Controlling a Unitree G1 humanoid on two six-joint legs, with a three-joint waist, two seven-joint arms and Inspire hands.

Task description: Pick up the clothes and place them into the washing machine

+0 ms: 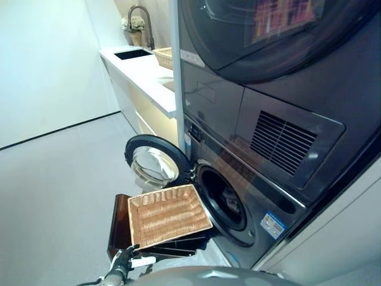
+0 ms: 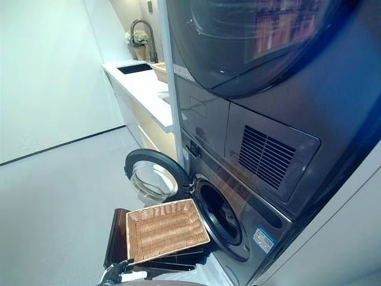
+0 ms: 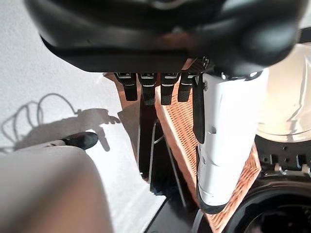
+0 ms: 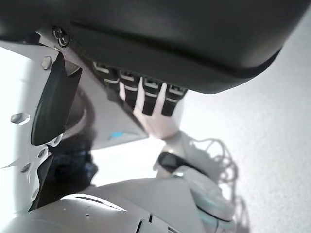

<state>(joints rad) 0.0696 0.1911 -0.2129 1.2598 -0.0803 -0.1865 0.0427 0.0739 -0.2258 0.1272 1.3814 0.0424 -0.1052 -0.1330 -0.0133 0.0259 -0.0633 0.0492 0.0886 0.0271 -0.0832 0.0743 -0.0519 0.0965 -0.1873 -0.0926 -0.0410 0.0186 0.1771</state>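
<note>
While door [image 1: 150, 162] ajar, wicker basket [image 1: 168, 215] just beside washing machine [image 1: 238, 208].

Bright, even indoor light; soft shadows and some glare.

The dark washing machine [image 1: 250, 202] and the dryer [image 1: 280, 36] above it carry coloured reflections on glossy fronts. The pale floor [image 1: 53, 196] and white counter [image 1: 143, 71] look washed out. In the wrist views the left hand [image 3: 160, 43] and right hand [image 4: 160, 39] are blurred, dark masses; a sharp shadow falls on the floor.

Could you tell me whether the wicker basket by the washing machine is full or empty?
Empty: the wicker basket shows only its bare woven bottom, no clothes inside.
</note>
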